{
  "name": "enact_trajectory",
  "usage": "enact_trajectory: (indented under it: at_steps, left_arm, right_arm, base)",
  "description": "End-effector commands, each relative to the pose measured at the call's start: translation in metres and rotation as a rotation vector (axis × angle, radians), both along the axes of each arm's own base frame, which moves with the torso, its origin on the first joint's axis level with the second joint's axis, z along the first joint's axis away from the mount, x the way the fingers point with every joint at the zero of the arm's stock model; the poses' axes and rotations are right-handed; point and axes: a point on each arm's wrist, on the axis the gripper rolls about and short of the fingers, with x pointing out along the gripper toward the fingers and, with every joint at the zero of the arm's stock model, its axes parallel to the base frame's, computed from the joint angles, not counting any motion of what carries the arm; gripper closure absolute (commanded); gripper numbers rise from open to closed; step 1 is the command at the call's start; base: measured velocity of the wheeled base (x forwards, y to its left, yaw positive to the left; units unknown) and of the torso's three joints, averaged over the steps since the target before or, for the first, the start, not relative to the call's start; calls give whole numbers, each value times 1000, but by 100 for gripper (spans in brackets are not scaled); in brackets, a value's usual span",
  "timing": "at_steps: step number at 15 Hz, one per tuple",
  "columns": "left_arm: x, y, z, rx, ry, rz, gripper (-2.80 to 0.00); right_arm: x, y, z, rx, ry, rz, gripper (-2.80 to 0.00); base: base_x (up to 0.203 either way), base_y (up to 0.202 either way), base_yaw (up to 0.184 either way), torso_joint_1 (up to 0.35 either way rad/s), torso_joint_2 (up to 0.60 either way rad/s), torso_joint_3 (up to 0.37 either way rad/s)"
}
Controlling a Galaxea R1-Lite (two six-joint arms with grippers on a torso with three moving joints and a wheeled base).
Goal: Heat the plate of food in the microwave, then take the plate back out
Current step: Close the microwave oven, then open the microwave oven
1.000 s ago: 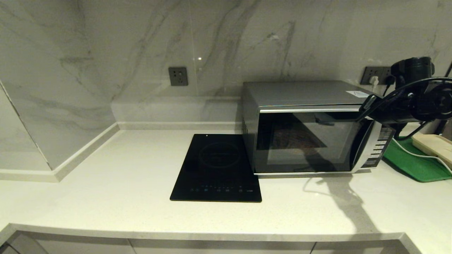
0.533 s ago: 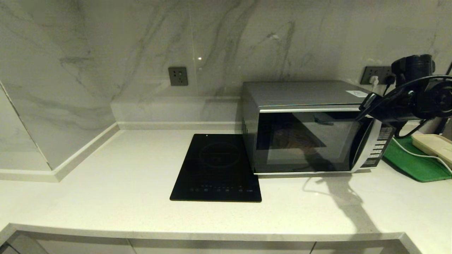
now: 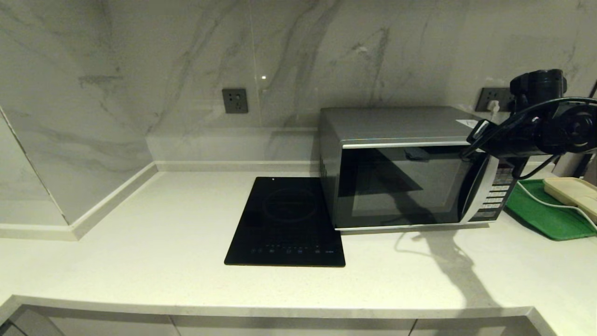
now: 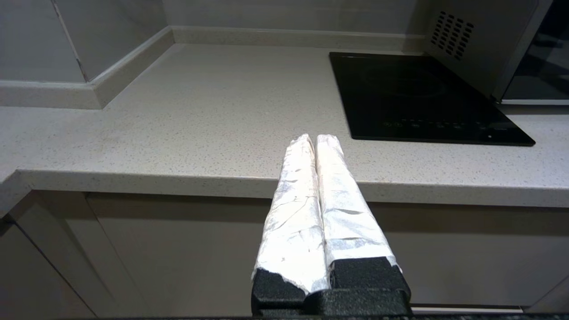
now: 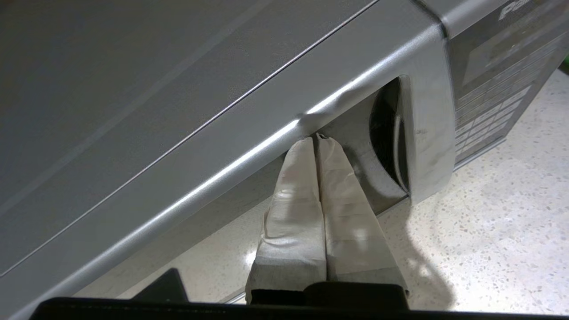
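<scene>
Right now the right gripper (image 5: 316, 137), fingers pressed together and empty, noses up to the microwave (image 3: 401, 126) door's front, left of the upright handle (image 5: 398, 133); left gripper (image 4: 316, 138) parked well apart, also closed.

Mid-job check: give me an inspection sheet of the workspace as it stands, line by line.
Surface: pale speckled countertop, bare at the front.
Job's things: microwave with its door shut; plate of food not visible, dark glass shows nothing clear inside.
Clutter: black induction cooktop left of the microwave; green tray to its right, bearing a cream dish.
Grippers: right gripper shut, fingers at the door's front beside the top of the microwave's curved handle; left gripper shut, parked at the counter's front edge, holding nothing.
Cables: white cord across the green tray; plug in the wall socket.
Surroundings: marble wall, second socket.
</scene>
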Motion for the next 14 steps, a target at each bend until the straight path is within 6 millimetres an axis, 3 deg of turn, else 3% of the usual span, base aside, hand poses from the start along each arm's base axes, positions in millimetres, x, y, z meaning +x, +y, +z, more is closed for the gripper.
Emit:
enact_trajectory:
  at_steps: [1,5,10,12,14]
  left_arm:
    - [0,0,0,-1,0,1,0]
    - [0,0,0,-1,0,1,0]
    - [0,0,0,-1,-2,0,0]
    - [0,0,0,-1,-1,1,0]
    - [0,0,0,-1,0,1,0]
  right_arm:
    - [-5,2,4,2,-4,6,0]
    - [-50,10,25,9,-9,48,0]
    - [-132,10,51,15,-16,87,0]
    - [-158,-2,54,11,-4,49,0]
    - [-164,-31,43,44,40,-32,0]
  base:
    - [0,0,0,0,0,0]
    - [0,0,0,0,0,0]
    - [0,0,0,0,0,0]
    - [0,0,0,0,0,0]
    - [0,0,0,0,0,0]
